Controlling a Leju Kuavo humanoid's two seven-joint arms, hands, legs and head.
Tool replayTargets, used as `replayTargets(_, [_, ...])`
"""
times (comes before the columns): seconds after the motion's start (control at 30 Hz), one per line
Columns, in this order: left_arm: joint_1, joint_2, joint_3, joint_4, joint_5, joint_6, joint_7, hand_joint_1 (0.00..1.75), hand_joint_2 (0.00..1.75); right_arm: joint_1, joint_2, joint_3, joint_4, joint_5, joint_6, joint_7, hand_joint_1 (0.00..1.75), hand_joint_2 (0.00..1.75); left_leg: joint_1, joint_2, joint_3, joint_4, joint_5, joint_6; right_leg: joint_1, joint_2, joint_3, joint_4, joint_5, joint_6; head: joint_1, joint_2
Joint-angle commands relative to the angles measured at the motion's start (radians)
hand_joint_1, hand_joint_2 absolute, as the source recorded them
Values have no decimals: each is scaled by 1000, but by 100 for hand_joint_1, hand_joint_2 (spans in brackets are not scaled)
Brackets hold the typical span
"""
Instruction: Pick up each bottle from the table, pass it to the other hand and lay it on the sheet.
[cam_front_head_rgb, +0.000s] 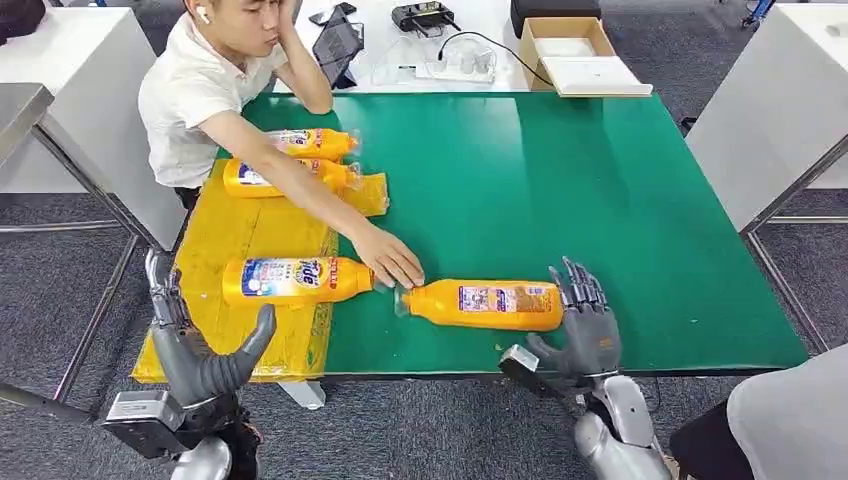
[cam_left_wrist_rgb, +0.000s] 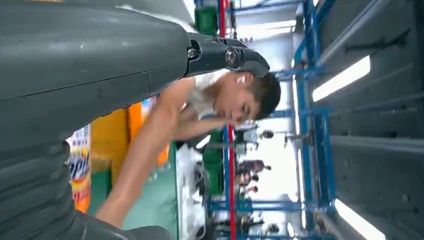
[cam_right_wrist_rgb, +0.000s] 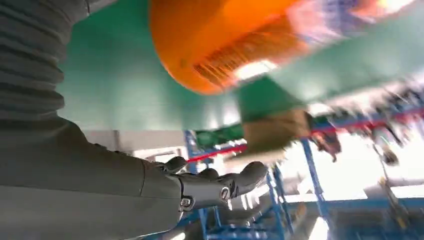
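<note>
Head view, nearest first. The left hand (cam_front_head_rgb: 205, 365) is raised at the near edge of the table (cam_front_head_rgb: 560, 190), fingers spread and thumb out, holding nothing; it sits just before the near corner of the yellow sheet (cam_front_head_rgb: 225, 240). The right hand (cam_front_head_rgb: 583, 325) is likewise open, fingers apart and pointing away from the robot, close to the base of an orange bottle (cam_front_head_rgb: 485, 304) without gripping it (whether the fingertips touch cannot be told).

That bottle lies on its side on the green table surface, off the sheet, between the two hands; its cap end points toward the left hand. A person's hand (cam_front_head_rgb: 388, 260) rests at the cap end. Just beyond the left hand, a second bottle (cam_front_head_rgb: 290, 280) lies on the sheet, label up, its neck toward the first bottle's cap.

Farther from both hands, two more bottles (cam_front_head_rgb: 285, 178) (cam_front_head_rgb: 312, 143) lie side by side at the far end of the sheet, partly crossed by the person's arm. The person (cam_front_head_rgb: 205, 95) sits at the far left corner.

Right wrist view: the orange base (cam_right_wrist_rgb: 220, 45) lies close beyond the open fingers (cam_right_wrist_rgb: 240, 182).
</note>
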Motion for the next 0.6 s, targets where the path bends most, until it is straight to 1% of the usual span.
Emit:
replayTargets(0.03, [-43, 26, -65, 81, -23, -13, 42, 0, 175, -143, -17, 35, 275, 35, 75, 60, 0, 175, 1, 2, 2, -1, 0, -1, 1, 1, 2, -1, 0, -1, 0, 0])
replayTargets(0.1, [-51, 24, -77, 95, -27, -16, 45, 0, 175, -170, -15, 47, 309, 43, 101, 71, 0, 175, 1, 3, 3, -1, -1, -2, 1, 1, 3, -2, 0, -2, 0, 0])
replayTargets(0.17, [-60, 22, -87, 107, -29, -17, 46, 0, 175, -201, -8, 60, 349, 51, 124, 80, 0, 175, 0, 2, 1, -1, 0, -1, 0, 1, 1, -1, 0, -1, 0, 0])
replayTargets(0.3, [-73, 26, -104, 117, -28, -24, 51, 0, 175, -245, 14, 82, 405, 56, 132, 65, 0, 175, 1, 4, 3, -1, 0, -1, 1, 1, 2, -2, 1, -2, 0, 0])
replayTargets(0.4, [-80, 27, -113, 120, -26, -26, 53, 0, 175, -260, 40, 100, 427, 55, 137, 50, 0, 175, 1, 4, 3, -1, 0, -2, 1, 2, 2, -1, 1, -2, 0, 0])
replayTargets(0.5, [-82, 29, -119, 121, -21, -32, 56, 0, 175, -266, 54, 124, 439, 59, 150, 30, 0, 175, 1, 3, 3, -1, 0, -2, 1, 1, 3, -1, 1, -1, 0, 0])
replayTargets(0.6, [-82, 28, -119, 120, -21, -32, 56, 0, 175, -267, 60, 127, 439, 59, 149, 32, 0, 175, 2, 4, 4, -1, 0, -2, 2, 1, 3, -1, 1, -2, 0, 0])
